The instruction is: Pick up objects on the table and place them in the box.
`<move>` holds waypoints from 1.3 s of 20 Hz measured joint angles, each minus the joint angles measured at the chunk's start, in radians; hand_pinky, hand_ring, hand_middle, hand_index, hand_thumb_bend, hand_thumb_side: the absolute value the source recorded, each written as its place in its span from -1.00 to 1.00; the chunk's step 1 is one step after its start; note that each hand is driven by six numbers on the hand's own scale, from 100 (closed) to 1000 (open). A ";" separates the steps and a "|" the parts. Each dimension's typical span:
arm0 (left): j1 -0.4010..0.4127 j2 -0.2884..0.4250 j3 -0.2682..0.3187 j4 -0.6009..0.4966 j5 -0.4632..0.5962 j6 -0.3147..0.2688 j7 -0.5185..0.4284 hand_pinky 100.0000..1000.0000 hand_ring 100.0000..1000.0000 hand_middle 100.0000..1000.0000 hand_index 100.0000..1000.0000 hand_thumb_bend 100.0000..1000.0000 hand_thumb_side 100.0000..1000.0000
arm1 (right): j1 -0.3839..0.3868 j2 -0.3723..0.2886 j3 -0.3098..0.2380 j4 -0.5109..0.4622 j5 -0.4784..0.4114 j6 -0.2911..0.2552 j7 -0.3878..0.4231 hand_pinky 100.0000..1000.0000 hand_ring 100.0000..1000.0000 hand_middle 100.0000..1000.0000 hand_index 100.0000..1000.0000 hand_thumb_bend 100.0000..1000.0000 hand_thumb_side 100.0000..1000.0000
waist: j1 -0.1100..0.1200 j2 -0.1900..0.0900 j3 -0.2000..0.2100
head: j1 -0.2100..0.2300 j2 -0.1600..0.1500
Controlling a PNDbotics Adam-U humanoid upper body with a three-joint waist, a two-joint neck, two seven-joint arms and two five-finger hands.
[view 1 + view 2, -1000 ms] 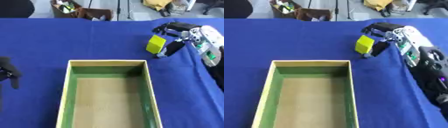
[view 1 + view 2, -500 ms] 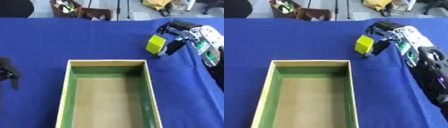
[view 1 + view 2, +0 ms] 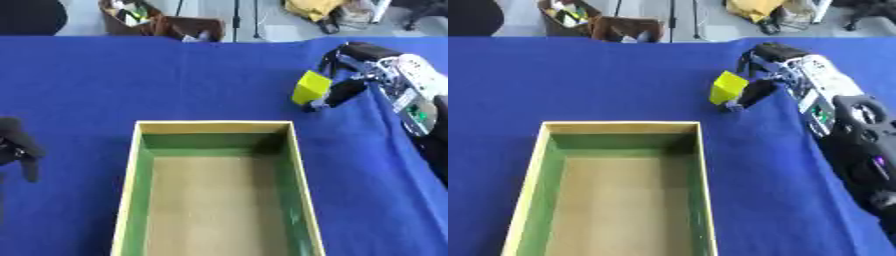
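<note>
Left eye view: your right robot hand (image 3: 350,82) is closing on the yellow block (image 3: 310,87); next, get the fingers and thumb around it and grip it. Left robot hand (image 3: 19,150) idles, its state unclear.

The right hand (image 3: 765,75) reaches in from the right over the blue tablecloth (image 3: 588,80), fingers and thumb closing on but not yet gripping a yellow-green block (image 3: 728,87) — tilted, beyond the far right corner of the open green-lined box (image 3: 702,165).
</note>
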 measured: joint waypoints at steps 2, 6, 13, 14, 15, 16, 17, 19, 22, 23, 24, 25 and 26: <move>0.000 0.000 0.000 0.000 0.000 0.000 -0.001 -0.76 -0.27 -0.23 0.21 -1.00 0.36 | 0.000 0.000 0.002 -0.005 -0.003 0.013 0.004 0.38 0.52 0.04 0.52 0.33 0.00 | 0.000 0.000 0.000 | 0.000 0.000; 0.000 0.000 0.000 0.000 0.000 0.001 -0.004 -0.76 -0.27 -0.24 0.21 -1.00 0.36 | 0.000 0.000 0.003 -0.013 -0.009 0.028 0.012 0.37 0.51 0.04 0.51 0.31 -0.02 | -0.001 0.000 -0.001 | 0.001 0.000; 0.000 0.000 0.000 0.000 0.000 0.003 -0.007 -0.76 -0.27 -0.24 0.21 -1.00 0.36 | 0.000 0.000 0.006 -0.019 -0.025 0.043 0.006 0.34 0.48 -0.02 0.47 0.22 -0.05 | 0.000 0.000 -0.001 | 0.004 0.000; 0.000 -0.001 0.000 0.000 0.000 0.003 -0.007 -0.76 -0.27 -0.24 0.21 -1.00 0.36 | 0.001 0.000 0.008 -0.019 -0.027 0.046 0.003 0.34 0.48 -0.02 0.46 0.19 -0.05 | 0.000 0.000 -0.001 | 0.005 0.000; 0.000 -0.001 0.000 0.000 0.000 0.003 -0.007 -0.76 -0.27 -0.24 0.21 -1.00 0.36 | 0.001 0.000 0.009 -0.021 -0.029 0.048 0.001 0.33 0.46 -0.06 0.44 0.05 -0.07 | 0.000 0.000 -0.001 | 0.005 0.000; 0.000 -0.001 0.000 0.000 0.000 0.003 -0.008 -0.76 -0.27 -0.24 0.21 -1.00 0.36 | 0.001 0.000 0.009 -0.022 -0.031 0.050 -0.002 0.32 0.46 -0.07 0.43 0.01 -0.07 | 0.000 0.000 0.000 | 0.005 0.000; 0.000 -0.001 0.000 0.000 0.000 0.003 -0.008 -0.76 -0.27 -0.24 0.21 -1.00 0.36 | 0.001 0.000 0.009 -0.024 -0.034 0.054 -0.006 0.31 0.44 -0.10 0.39 -0.11 -0.09 | 0.000 0.000 0.000 | 0.005 0.000; -0.001 -0.001 0.000 0.000 0.000 0.003 -0.008 -0.76 -0.27 -0.24 0.21 -1.00 0.36 | 0.002 0.000 0.009 -0.025 -0.038 0.060 -0.017 0.29 0.42 -0.12 0.34 -0.22 -0.11 | -0.001 0.001 0.001 | 0.005 0.000; -0.002 -0.006 0.000 0.000 0.000 0.005 -0.009 -0.76 -0.27 -0.24 0.20 -1.00 0.35 | 0.009 0.001 0.012 -0.027 -0.047 0.068 -0.030 0.27 0.40 -0.12 0.30 -0.30 -0.15 | -0.001 0.002 0.004 | 0.005 0.000; -0.003 -0.008 0.000 0.000 0.000 0.005 -0.010 -0.76 -0.27 -0.24 0.20 -1.00 0.34 | 0.009 0.001 0.014 -0.027 -0.051 0.070 -0.034 0.25 0.38 -0.13 0.29 -0.38 -0.19 | -0.001 0.003 0.004 | 0.005 0.000; -0.004 -0.008 0.000 0.000 0.000 0.005 -0.010 -0.76 -0.27 -0.24 0.20 -1.00 0.35 | 0.009 0.003 0.014 -0.028 -0.055 0.072 -0.036 0.25 0.38 -0.13 0.28 -0.40 -0.20 | -0.001 0.003 0.004 | 0.005 -0.001; -0.005 -0.008 0.000 0.000 0.000 0.006 -0.010 -0.76 -0.27 -0.24 0.20 -1.00 0.35 | 0.009 0.003 0.015 -0.028 -0.058 0.074 -0.039 0.24 0.37 -0.14 0.26 -0.50 -0.22 | -0.002 0.003 0.005 | 0.006 -0.001; -0.006 -0.009 0.000 0.000 0.000 0.006 -0.011 -0.76 -0.27 -0.24 0.20 -1.00 0.35 | 0.010 0.004 0.015 -0.028 -0.062 0.076 -0.041 0.24 0.36 -0.14 0.26 -0.54 -0.24 | -0.002 0.003 0.005 | 0.006 -0.001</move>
